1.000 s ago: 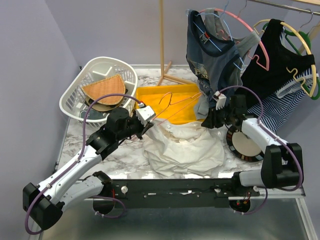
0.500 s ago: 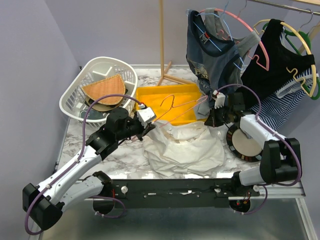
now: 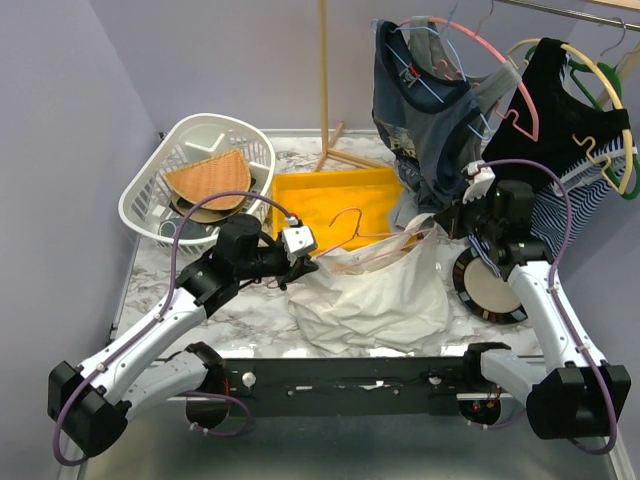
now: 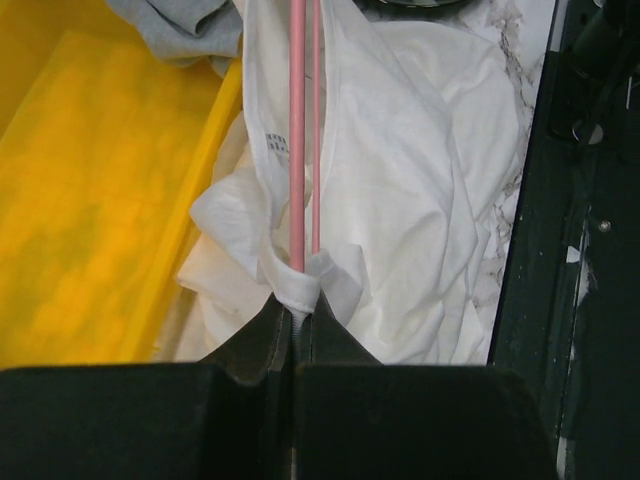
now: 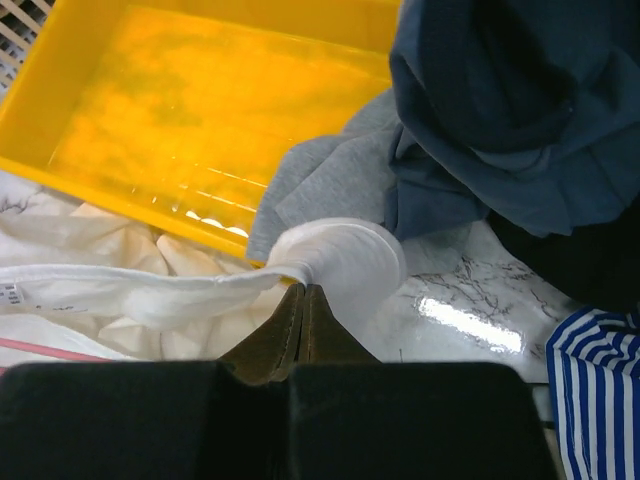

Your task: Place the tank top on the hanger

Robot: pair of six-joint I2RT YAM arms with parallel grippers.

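The off-white tank top [image 3: 375, 295] lies bunched on the marble table in front of the yellow tray. The slim pink wire hanger [image 3: 350, 225] sits partly inside its top opening. My left gripper [image 3: 305, 262] is shut on the hanger's left end. In the left wrist view a white strap wraps the hanger wire [image 4: 297, 150] at my gripper [image 4: 297, 305], with the tank top [image 4: 410, 190] beyond. My right gripper [image 3: 442, 225] is shut on the tank top's upper right edge and holds it stretched to the right. In the right wrist view this gripper [image 5: 305, 287] pinches white fabric [image 5: 345, 258].
The yellow tray [image 3: 300, 190] lies behind the tank top, with a white laundry basket [image 3: 160, 165] to its left. A blue-grey shirt [image 3: 425, 120] and a black top [image 3: 560, 110] hang at the back right. A round black-rimmed disc [image 3: 490, 287] lies under my right arm. A wooden pole [image 3: 323, 80] stands behind.
My right gripper has moved right and up, pulling the tank top's edge taut over the hanger's right side. My left gripper has shifted slightly right with the hanger.
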